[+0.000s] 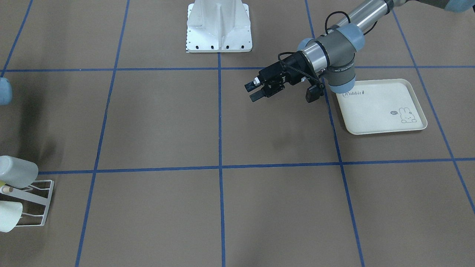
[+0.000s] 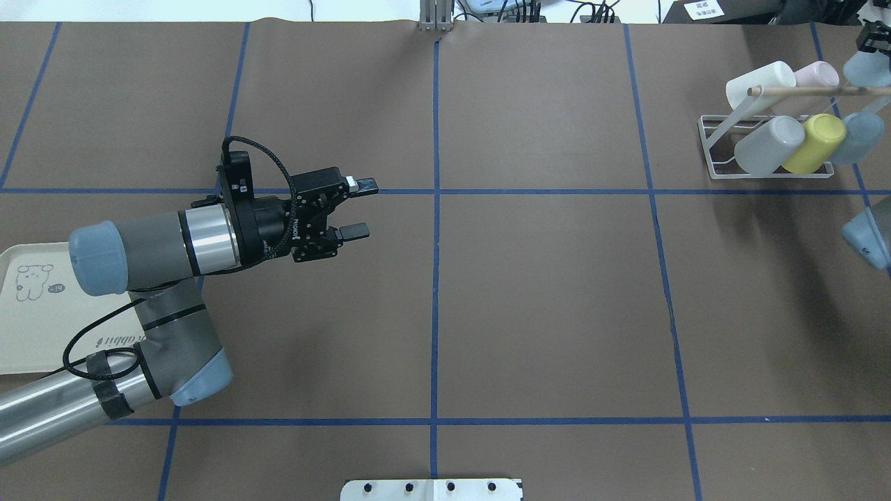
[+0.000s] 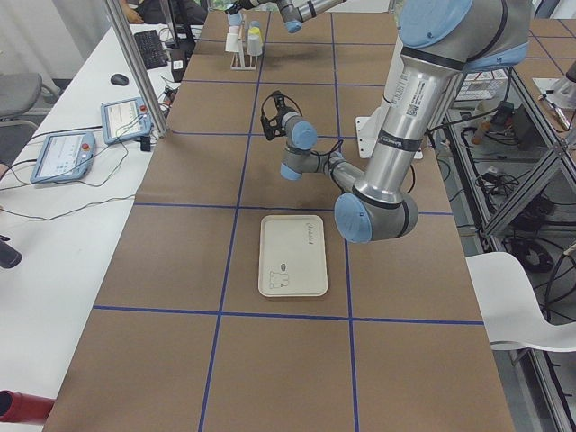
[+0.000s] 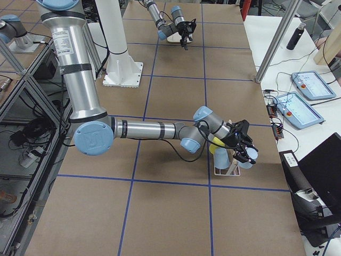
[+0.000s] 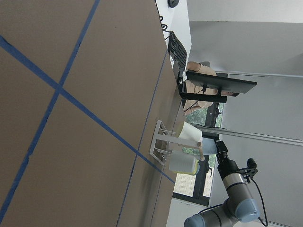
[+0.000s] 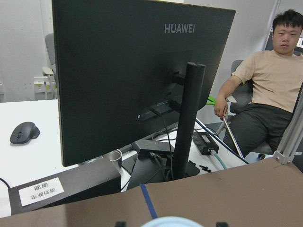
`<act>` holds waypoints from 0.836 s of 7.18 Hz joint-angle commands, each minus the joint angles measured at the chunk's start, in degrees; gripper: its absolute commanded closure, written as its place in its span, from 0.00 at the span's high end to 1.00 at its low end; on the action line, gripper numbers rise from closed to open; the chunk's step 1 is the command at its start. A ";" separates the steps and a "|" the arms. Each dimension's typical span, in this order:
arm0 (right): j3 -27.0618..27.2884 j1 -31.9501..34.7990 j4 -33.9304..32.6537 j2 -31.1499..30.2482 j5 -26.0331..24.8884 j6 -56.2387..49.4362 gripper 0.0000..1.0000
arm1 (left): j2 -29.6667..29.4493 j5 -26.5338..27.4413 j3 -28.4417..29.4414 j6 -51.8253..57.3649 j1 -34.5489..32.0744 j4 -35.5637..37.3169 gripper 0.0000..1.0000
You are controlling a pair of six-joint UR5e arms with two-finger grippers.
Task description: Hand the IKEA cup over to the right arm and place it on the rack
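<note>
Table (image 1: 167, 122) is being lit evenly from overhead. Soft, blurred shadows are being cast at the front-facing view's left edge and centre. Frames are being rendered sharp.

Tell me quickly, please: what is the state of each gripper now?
Left gripper: open, holding nothing.
Right gripper: at the rack, with a light blue cup between its jaws; whether it grips the cup cannot be told.
</note>
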 commanded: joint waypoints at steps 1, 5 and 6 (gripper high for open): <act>0.01 -0.75 -0.02 0.00 -0.53 0.21 0.58 | -0.02 0.00 0.00 0.00 0.00 0.02 0.99; 0.97 -3.04 -0.11 1.14 -3.78 5.31 1.00 | 0.33 0.00 -0.18 0.17 -0.44 0.02 0.99; 1.24 -3.04 -0.20 1.23 -3.69 4.79 1.00 | 0.33 -0.09 -0.27 0.26 -1.31 -0.06 0.99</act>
